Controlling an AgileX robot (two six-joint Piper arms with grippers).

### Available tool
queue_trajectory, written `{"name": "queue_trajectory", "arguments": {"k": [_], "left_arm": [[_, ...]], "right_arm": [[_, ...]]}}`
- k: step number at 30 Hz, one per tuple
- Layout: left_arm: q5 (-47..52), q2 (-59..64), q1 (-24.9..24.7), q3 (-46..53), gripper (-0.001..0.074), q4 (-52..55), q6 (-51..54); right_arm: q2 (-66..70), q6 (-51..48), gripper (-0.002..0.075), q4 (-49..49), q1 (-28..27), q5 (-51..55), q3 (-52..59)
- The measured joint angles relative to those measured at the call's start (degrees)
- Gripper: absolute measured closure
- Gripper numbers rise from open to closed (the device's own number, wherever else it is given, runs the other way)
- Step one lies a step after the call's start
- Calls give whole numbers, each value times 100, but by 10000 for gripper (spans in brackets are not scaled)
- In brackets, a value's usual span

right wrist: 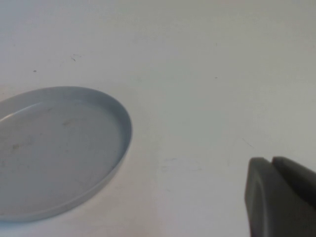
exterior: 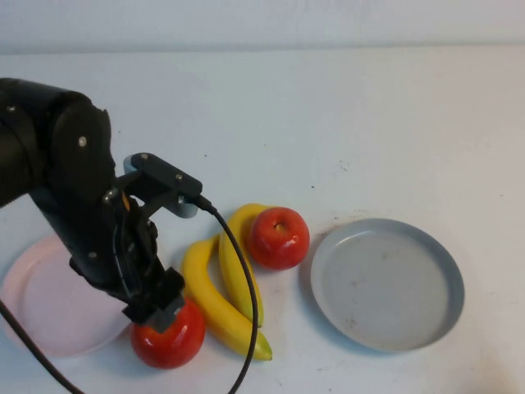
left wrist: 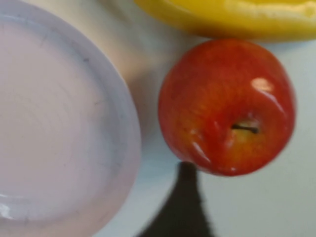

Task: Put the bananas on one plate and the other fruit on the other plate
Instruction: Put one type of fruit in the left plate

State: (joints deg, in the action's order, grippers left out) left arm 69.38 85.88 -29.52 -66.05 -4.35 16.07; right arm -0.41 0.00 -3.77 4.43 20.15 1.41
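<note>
My left gripper (exterior: 154,308) hangs low over a red apple (exterior: 170,336) at the front, just right of the pale pink plate (exterior: 45,308). It is open; in the left wrist view one dark finger (left wrist: 186,210) stands beside the apple (left wrist: 227,106), apart from the pink plate's rim (left wrist: 126,148). Two yellow bananas (exterior: 221,283) lie side by side in the middle. The second red apple (exterior: 279,238) rests against their far ends. The grey plate (exterior: 385,283) is empty at the right. My right gripper (right wrist: 271,165) is shut and empty beside the grey plate (right wrist: 59,153); it is out of the high view.
The left arm's black cable (exterior: 246,328) loops down over the bananas toward the front edge. A banana (left wrist: 232,17) lies just beyond the apple in the left wrist view. Bare white table (exterior: 369,123) spreads behind the fruit.
</note>
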Motion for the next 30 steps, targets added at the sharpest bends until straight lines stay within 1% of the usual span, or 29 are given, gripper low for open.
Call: {"name": "queue_trajectory", "arguments": {"k": [2,3,6,15,23,30], "left_arm": [[-82,106,0,0,154,104,0],[-162,134,0,0,114,134,0],[-447,174,-40,0,69,167,36],[-661,366,-56,0,66,20,38],[-1188,384,-486,324,66,401,36],[-1172,399,-513,337,66,543,-423]], "right_arm": [[0,0,743,0,0,0,0],[0,0,743,0,0,0,0],[0,0,743,0,0,0,0],[0,0,743,0,0,0,0],[0,0,743,0,0,0,0],[-8,0,743,0,0,0,0]]}}
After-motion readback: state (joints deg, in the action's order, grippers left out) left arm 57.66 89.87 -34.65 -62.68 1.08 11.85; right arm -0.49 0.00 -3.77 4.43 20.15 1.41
